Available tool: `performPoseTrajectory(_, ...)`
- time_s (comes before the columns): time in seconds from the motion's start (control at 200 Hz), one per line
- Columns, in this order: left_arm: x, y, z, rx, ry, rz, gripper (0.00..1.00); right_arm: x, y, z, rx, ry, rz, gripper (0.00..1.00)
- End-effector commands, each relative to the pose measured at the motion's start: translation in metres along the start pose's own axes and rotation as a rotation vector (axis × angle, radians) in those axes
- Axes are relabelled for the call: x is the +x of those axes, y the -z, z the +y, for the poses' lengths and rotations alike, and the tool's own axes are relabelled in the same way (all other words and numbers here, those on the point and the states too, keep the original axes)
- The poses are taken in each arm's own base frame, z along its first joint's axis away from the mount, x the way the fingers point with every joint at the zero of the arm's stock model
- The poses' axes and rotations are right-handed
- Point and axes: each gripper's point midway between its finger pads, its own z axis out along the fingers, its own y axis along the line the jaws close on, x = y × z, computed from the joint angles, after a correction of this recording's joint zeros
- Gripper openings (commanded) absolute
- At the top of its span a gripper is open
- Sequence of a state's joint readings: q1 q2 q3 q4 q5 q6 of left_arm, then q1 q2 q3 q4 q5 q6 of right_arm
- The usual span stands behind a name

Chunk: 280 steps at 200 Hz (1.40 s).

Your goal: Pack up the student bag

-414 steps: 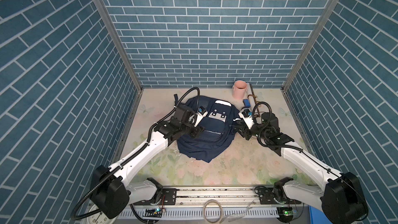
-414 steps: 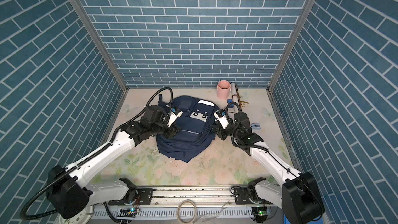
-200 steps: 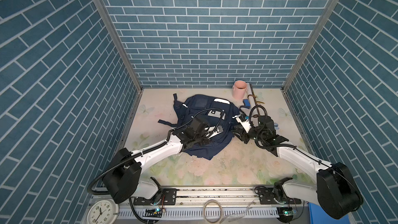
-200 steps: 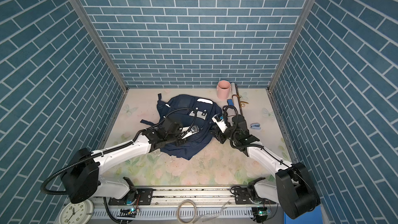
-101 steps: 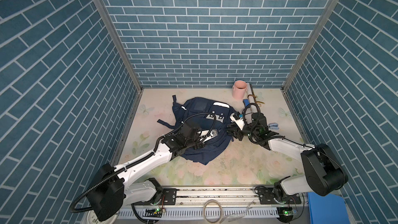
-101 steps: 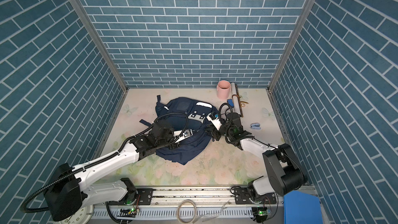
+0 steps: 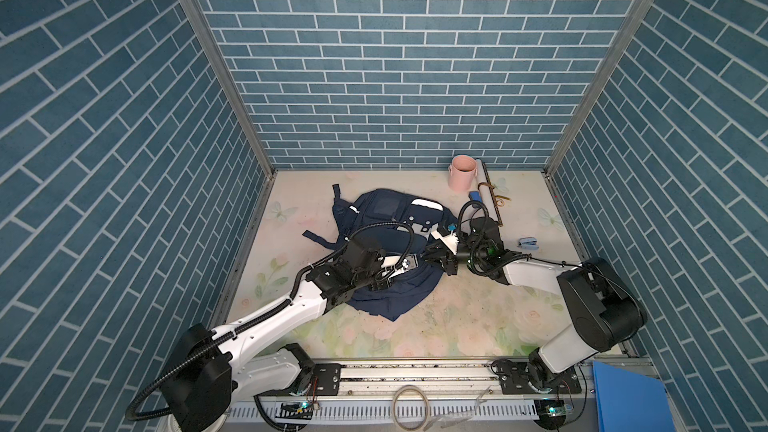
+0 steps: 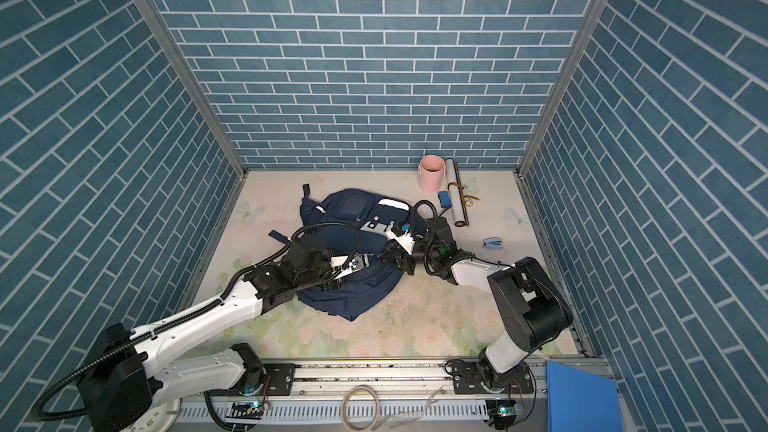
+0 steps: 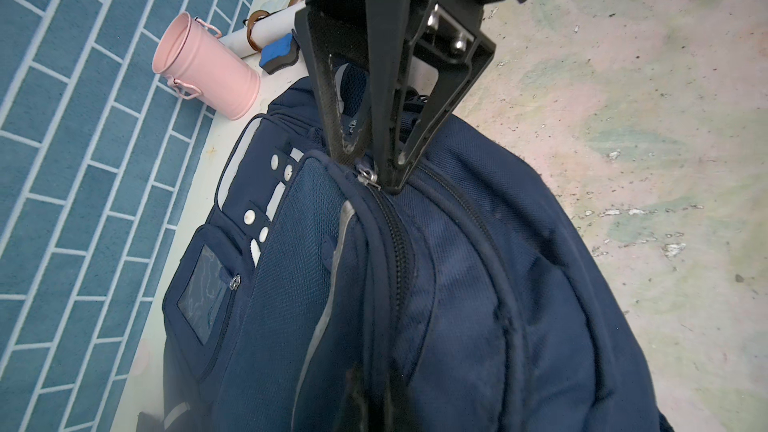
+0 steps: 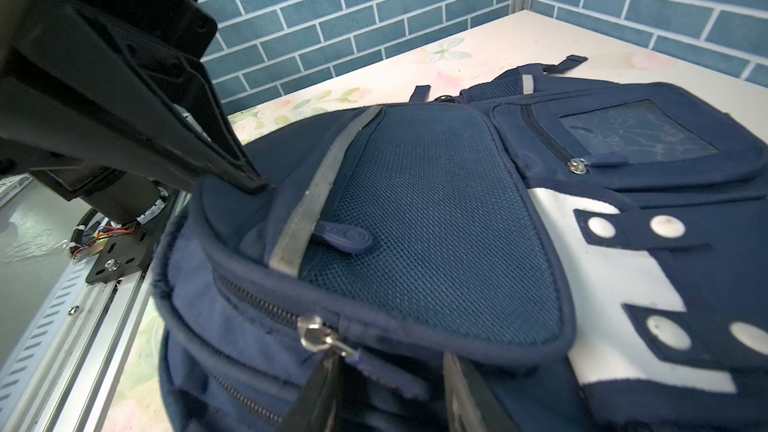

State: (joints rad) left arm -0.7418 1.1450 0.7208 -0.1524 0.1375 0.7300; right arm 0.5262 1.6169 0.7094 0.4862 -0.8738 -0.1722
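The student bag (image 7: 390, 297) lies front up on the middle of the floral table (image 7: 457, 317). Its long axis runs near to far with a slight lean left; the crumpled end points at my bases, the clear window pocket (image 7: 382, 209) at the back wall. My left gripper (image 9: 368, 168) comes in from the near left, jaws pressed together, tips on the bag's piped edge away from the metal zip slider (image 9: 368, 175); whether they nip the cloth I cannot tell. The zip running from that slider is closed. At the slider, my right gripper (image 10: 390, 363) has its jaws partly apart at the bag's edge, and I cannot tell if they clamp it. Farther on, the window pocket's zip is shut. At the far right a pink cup (image 7: 462, 174) stands upright, mouth up, with a white tube (image 7: 489, 193) and a blue block (image 7: 475, 196) just beside it.
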Motion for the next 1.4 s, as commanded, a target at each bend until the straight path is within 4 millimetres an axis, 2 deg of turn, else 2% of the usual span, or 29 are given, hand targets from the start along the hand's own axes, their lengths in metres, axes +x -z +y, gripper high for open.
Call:
performPoseTrajectory(0.0,-0.023,0.010,0.010,-0.034,-0.036,-0.100,0.00,-0.002,-0.010,-0.002,-0.025,0.040,-0.008,0.42)
performPoseTrajectory(0.16,-0.023,0.008,0.015,-0.061,-0.016,-0.107,0.00,0.009,-0.022,0.004,-0.068,0.050,0.041,0.40)
performPoseTrajectory(0.345,-0.021,0.008,0.029,-0.106,0.041,-0.117,0.00,0.006,-0.018,0.022,-0.086,0.125,0.025,0.31)
performPoseTrajectory(0.625,-0.014,0.004,0.036,-0.129,0.053,-0.074,0.00,0.003,-0.004,0.012,0.067,0.126,0.004,0.18)
performPoseTrajectory(0.765,-0.013,0.003,0.034,-0.118,0.060,-0.076,0.00,-0.002,0.001,0.015,0.094,0.161,-0.023,0.17)
performPoseTrajectory(0.905,-0.015,0.003,0.036,-0.125,0.070,-0.082,0.00,-0.004,0.000,0.009,0.120,0.155,-0.022,0.14)
performPoseTrajectory(1.285,-0.018,0.008,0.035,-0.124,0.095,-0.109,0.00,-0.006,-0.010,0.006,0.123,0.177,-0.027,0.18)
performPoseTrajectory(1.395,-0.017,0.008,0.043,-0.154,0.149,-0.091,0.00,-0.004,-0.009,-0.001,0.161,0.155,-0.003,0.03)
